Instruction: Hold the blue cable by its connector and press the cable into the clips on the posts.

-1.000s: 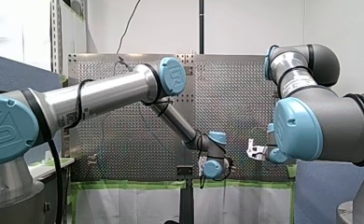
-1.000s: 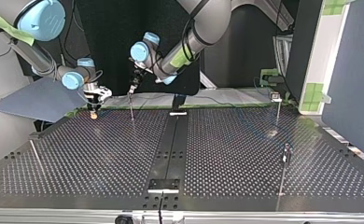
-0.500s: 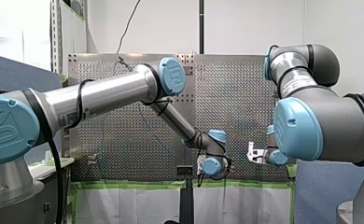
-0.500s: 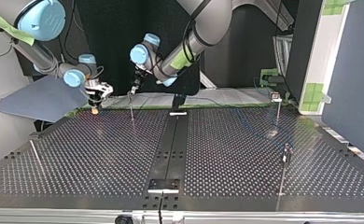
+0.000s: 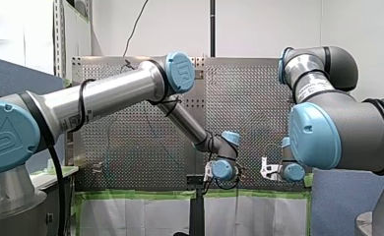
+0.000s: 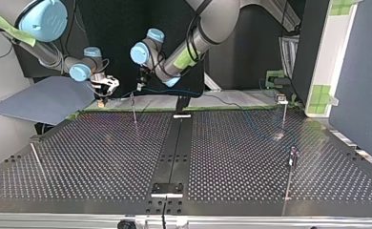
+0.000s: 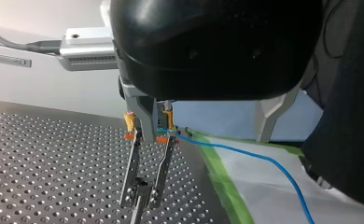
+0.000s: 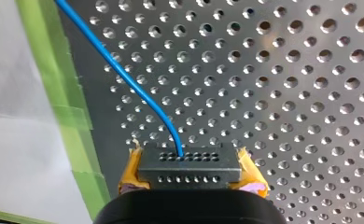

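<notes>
My right gripper (image 8: 190, 177), with yellow pads, is shut on the black connector (image 8: 189, 163) of the blue cable (image 8: 124, 74). It hangs over the perforated table near the green-taped edge. In the top view my right gripper (image 6: 104, 97) is just left of a thin post (image 6: 134, 112), and my left gripper (image 6: 139, 87) is above that post. In the left wrist view my left gripper (image 7: 140, 201) is open. The slim metal prongs are the post's clip (image 7: 142, 186), and the blue cable (image 7: 264, 161) runs out sideways from the connector near their tips.
Further posts stand at the top view's right (image 6: 284, 112) (image 6: 290, 164) and a thin one at its left (image 6: 36, 160). A black rail (image 6: 174, 148) runs down the table's middle. A blue-grey panel (image 6: 41, 100) lies off the table at that view's left. Green tape (image 8: 68, 107) marks the table's edge.
In the top view my right gripper has risen and moved right with the connector, closer to the post. My left gripper has lifted a little above the post.
</notes>
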